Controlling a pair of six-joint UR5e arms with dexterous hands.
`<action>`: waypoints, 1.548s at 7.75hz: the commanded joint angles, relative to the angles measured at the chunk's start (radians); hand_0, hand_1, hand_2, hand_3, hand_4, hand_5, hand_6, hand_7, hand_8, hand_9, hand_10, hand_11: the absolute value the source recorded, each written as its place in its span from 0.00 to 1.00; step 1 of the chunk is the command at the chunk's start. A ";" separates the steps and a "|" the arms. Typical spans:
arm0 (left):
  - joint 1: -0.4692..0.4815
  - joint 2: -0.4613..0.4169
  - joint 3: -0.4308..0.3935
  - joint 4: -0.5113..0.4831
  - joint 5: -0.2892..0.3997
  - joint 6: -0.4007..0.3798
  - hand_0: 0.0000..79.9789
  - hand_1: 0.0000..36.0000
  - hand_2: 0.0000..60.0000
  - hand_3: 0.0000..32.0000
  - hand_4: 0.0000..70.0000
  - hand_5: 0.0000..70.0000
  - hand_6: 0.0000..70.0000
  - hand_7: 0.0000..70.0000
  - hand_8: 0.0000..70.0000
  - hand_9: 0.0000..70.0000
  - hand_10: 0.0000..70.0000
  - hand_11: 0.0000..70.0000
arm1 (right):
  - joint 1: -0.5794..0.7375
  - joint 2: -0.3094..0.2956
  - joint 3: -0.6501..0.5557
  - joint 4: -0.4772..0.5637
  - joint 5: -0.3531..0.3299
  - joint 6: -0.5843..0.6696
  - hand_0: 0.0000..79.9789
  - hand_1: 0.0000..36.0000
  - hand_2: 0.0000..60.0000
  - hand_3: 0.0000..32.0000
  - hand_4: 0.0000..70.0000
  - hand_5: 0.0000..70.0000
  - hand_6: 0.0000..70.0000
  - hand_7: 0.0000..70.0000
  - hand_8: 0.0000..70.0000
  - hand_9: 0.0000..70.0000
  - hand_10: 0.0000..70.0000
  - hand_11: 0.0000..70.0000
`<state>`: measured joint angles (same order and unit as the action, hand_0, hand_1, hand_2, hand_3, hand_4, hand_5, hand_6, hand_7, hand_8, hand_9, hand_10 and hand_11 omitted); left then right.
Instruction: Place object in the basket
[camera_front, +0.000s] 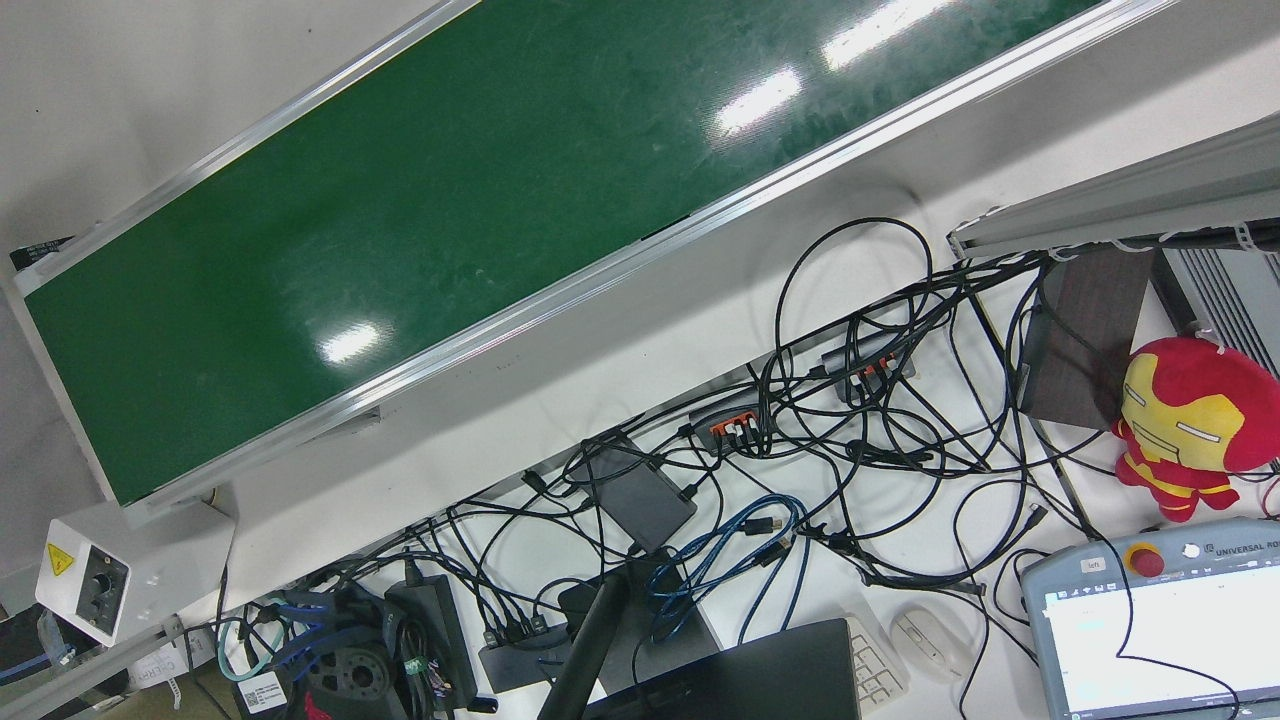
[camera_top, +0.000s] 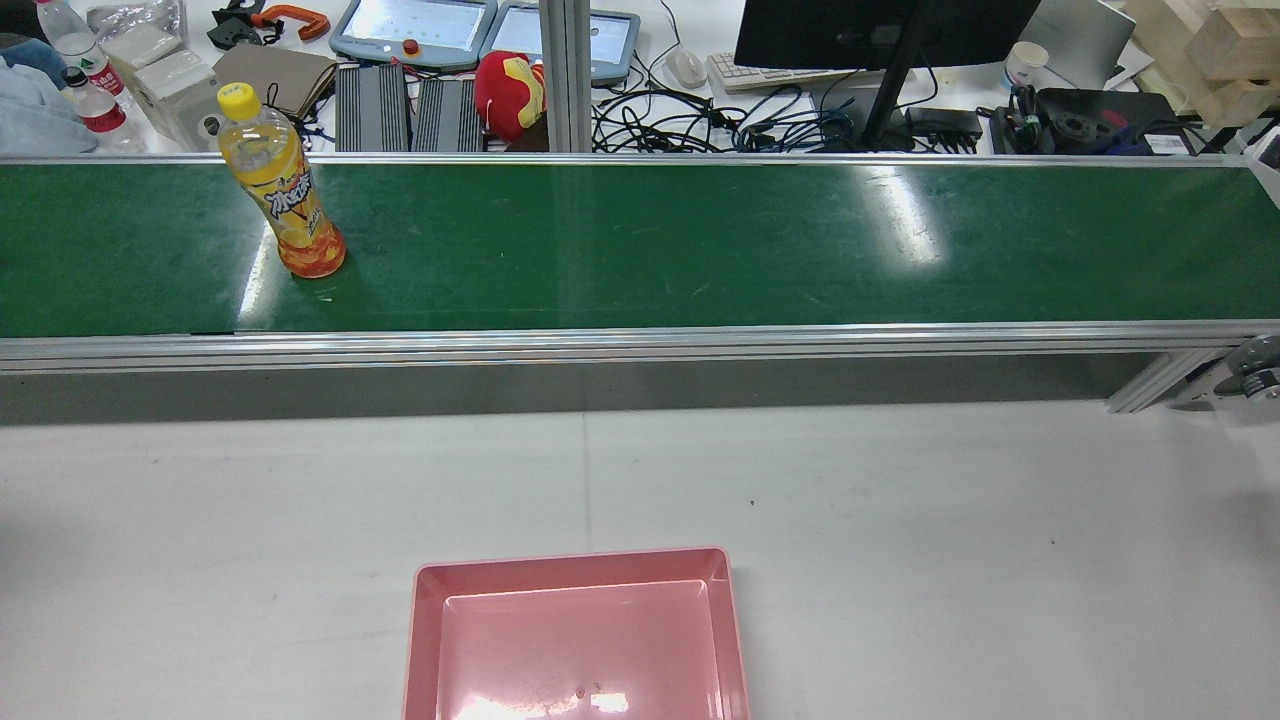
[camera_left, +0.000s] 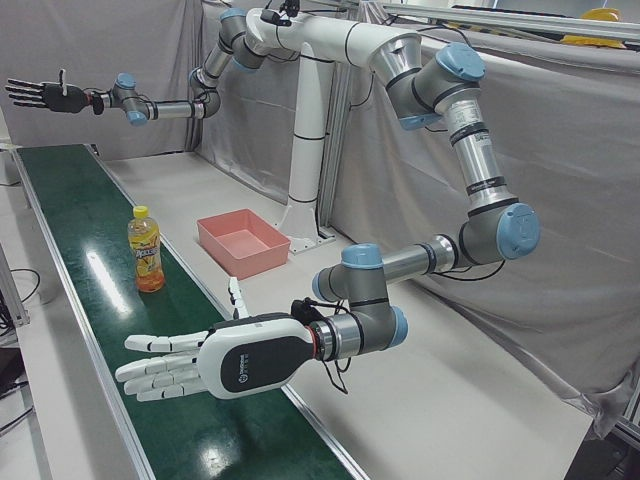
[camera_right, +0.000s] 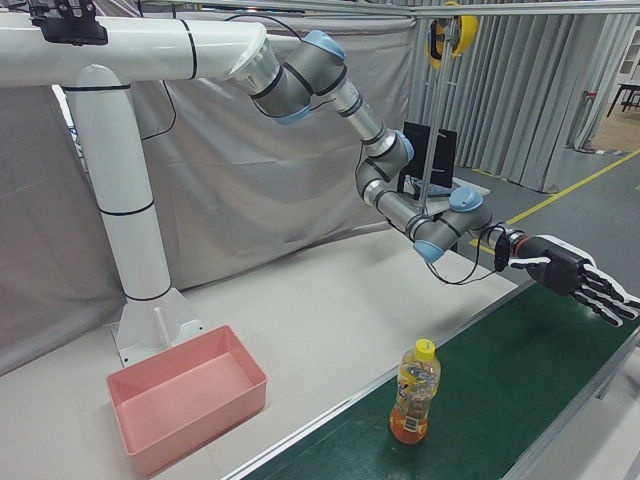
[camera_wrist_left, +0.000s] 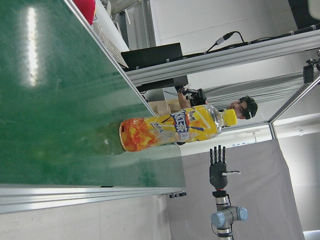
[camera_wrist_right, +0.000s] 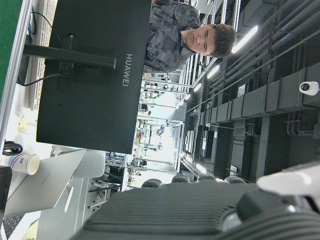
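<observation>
Nothing done: bottle (camera_top: 285, 190) upright on far-left conveyor (camera_top: 640, 245), basket (camera_top: 575, 640) empty; left hand (camera_left: 215, 362), right hand (camera_left: 45, 95) both splayed, holding nothing

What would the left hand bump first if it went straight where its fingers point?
Probably nothing: the left hand points its fingers across the green belt, and the bottle stands aside, farther along it.

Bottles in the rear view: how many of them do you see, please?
3. One orange drink bottle stands upright on the green belt at the left. Two clear water bottles are behind the belt, in the far left corner. The clutter there may hide others.
</observation>
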<state>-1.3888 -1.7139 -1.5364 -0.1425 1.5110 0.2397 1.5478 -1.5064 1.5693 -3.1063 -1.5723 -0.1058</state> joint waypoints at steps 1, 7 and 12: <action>-0.001 0.000 -0.001 -0.002 -0.002 -0.003 0.65 0.16 0.00 0.00 0.10 0.21 0.00 0.00 0.03 0.05 0.07 0.12 | 0.000 0.000 0.000 0.000 0.000 0.000 0.00 0.00 0.00 0.00 0.00 0.00 0.00 0.00 0.00 0.00 0.00 0.00; 0.103 0.025 -0.200 0.124 -0.017 0.095 0.69 0.26 0.00 0.00 0.10 0.19 0.00 0.00 0.01 0.03 0.08 0.14 | 0.000 0.000 -0.002 0.000 0.000 0.000 0.00 0.00 0.00 0.00 0.00 0.00 0.00 0.00 0.00 0.00 0.00 0.00; 0.341 0.010 -0.206 0.124 -0.213 0.101 0.70 0.28 0.00 0.00 0.11 0.19 0.00 0.00 0.02 0.04 0.07 0.13 | 0.000 0.000 0.000 0.000 0.000 0.000 0.00 0.00 0.00 0.00 0.00 0.00 0.00 0.00 0.00 0.00 0.00 0.00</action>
<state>-1.1158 -1.6943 -1.7420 -0.0190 1.3476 0.3375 1.5478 -1.5063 1.5682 -3.1063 -1.5720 -0.1059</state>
